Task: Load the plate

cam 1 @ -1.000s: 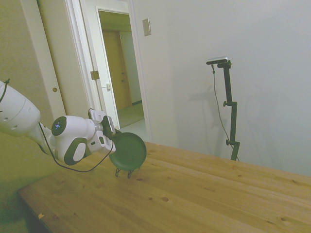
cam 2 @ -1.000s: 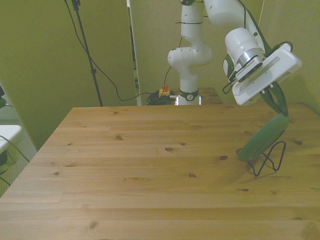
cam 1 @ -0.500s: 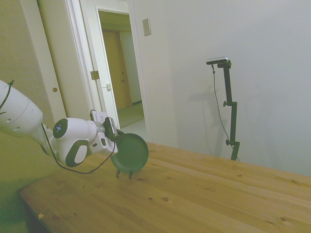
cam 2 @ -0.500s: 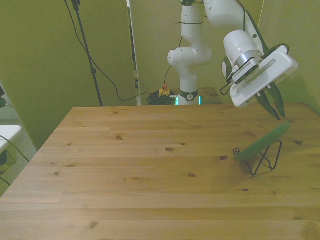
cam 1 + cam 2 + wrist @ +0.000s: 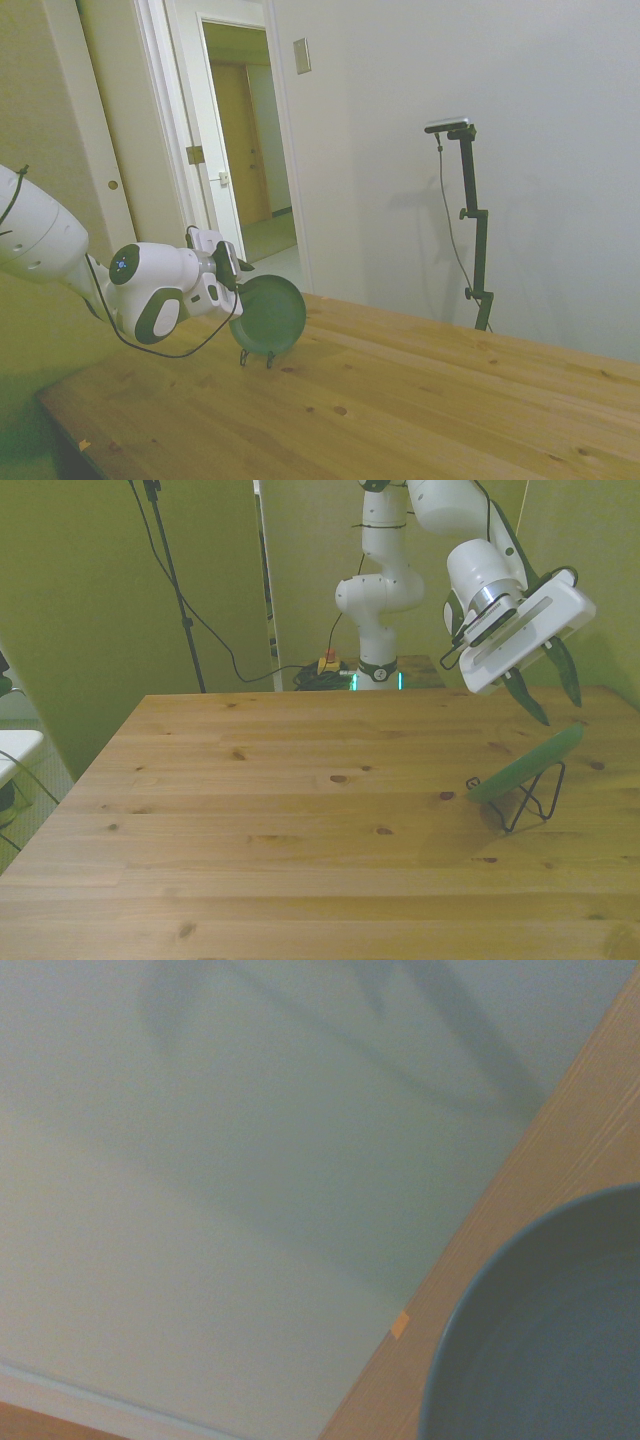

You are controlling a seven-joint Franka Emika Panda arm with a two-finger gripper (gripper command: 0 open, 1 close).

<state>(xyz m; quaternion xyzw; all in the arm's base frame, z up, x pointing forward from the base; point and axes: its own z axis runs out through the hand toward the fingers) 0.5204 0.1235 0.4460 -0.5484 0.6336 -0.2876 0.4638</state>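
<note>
The dark green plate [image 5: 525, 765] leans tilted in a small black wire rack [image 5: 535, 802] near the table's edge at the front view's right. My gripper [image 5: 548, 694] hovers just above the plate's upper rim, open, its two dark fingers spread and holding nothing. In the side view the plate [image 5: 266, 314] stands on edge on the rack's legs [image 5: 254, 357], with the gripper [image 5: 240, 271] right behind its top-left rim. The wrist view shows a blurred part of the plate [image 5: 560, 1340] close by.
The wooden table [image 5: 300, 810] stretches wide toward the front view's left. The rack stands close to the table's edge [image 5: 120, 375]. A doorway [image 5: 245, 150] and a pale wall lie beyond the table in the side view.
The gripper was shut on the plate's upper rim. Its fingers opened and let go, and the plate settled lower and flatter against the wire rack.
</note>
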